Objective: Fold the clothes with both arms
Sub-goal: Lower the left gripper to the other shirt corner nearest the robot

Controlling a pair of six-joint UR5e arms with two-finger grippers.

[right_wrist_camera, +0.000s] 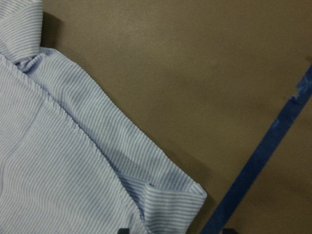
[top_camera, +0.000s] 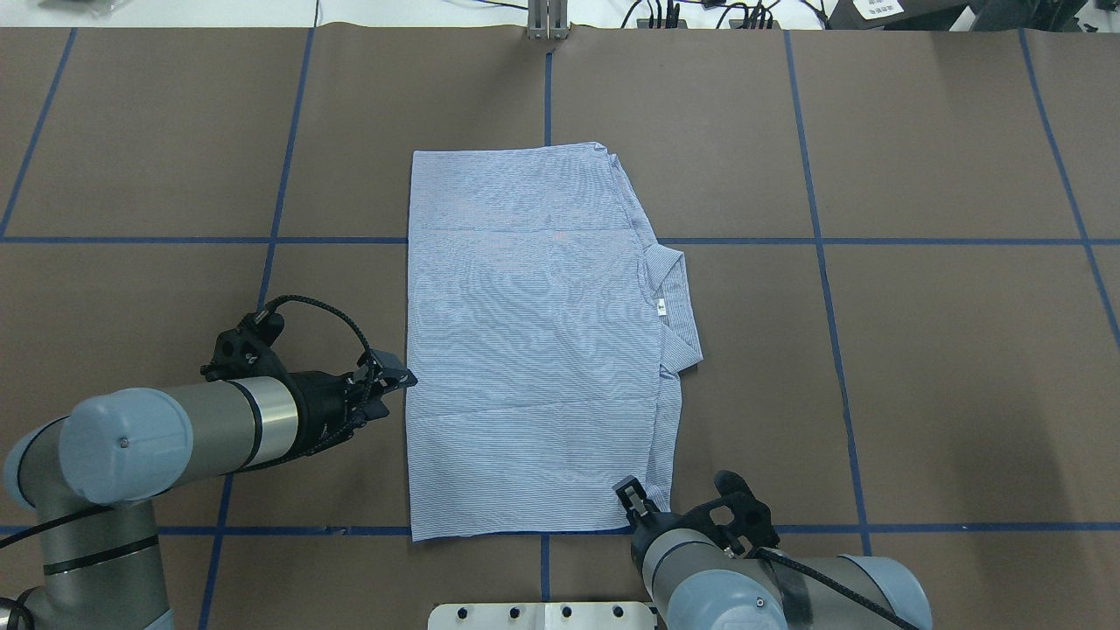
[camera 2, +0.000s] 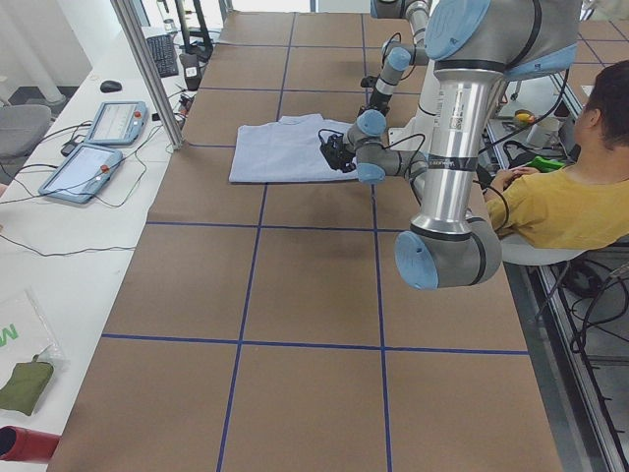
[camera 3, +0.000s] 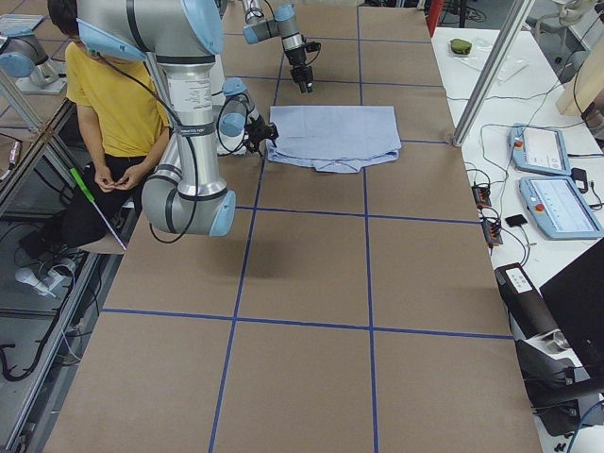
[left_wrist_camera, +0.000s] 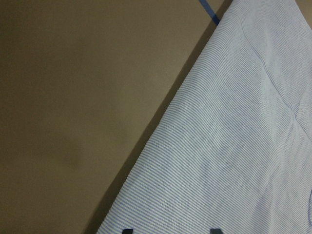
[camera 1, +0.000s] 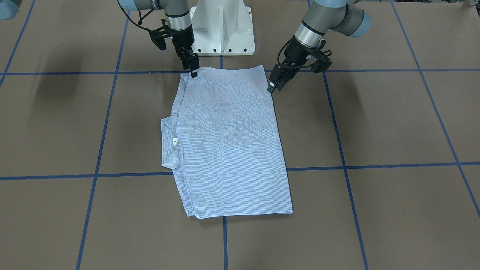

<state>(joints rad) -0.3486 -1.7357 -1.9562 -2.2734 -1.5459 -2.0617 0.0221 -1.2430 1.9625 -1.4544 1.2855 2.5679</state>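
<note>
The striped shirt (top_camera: 525,350) lies flat on the table, folded into a long rectangle, with its collar (top_camera: 674,297) and white label (top_camera: 661,306) sticking out on the robot's right side. My left gripper (top_camera: 398,381) is open, just above the shirt's left edge near the robot. The left wrist view shows its fingertips (left_wrist_camera: 127,230) apart over that edge. My right gripper (top_camera: 632,499) is open over the shirt's near right corner (right_wrist_camera: 170,195). In the front-facing view the shirt (camera 1: 228,142) lies between the left gripper (camera 1: 273,85) and the right gripper (camera 1: 192,67).
The white pedestal base (camera 1: 223,30) stands just behind the shirt's near edge. Blue tape lines (top_camera: 822,241) cross the brown table. A seated person in yellow (camera 2: 580,187) is beside the robot. Control tablets (camera 2: 93,167) lie on the side bench.
</note>
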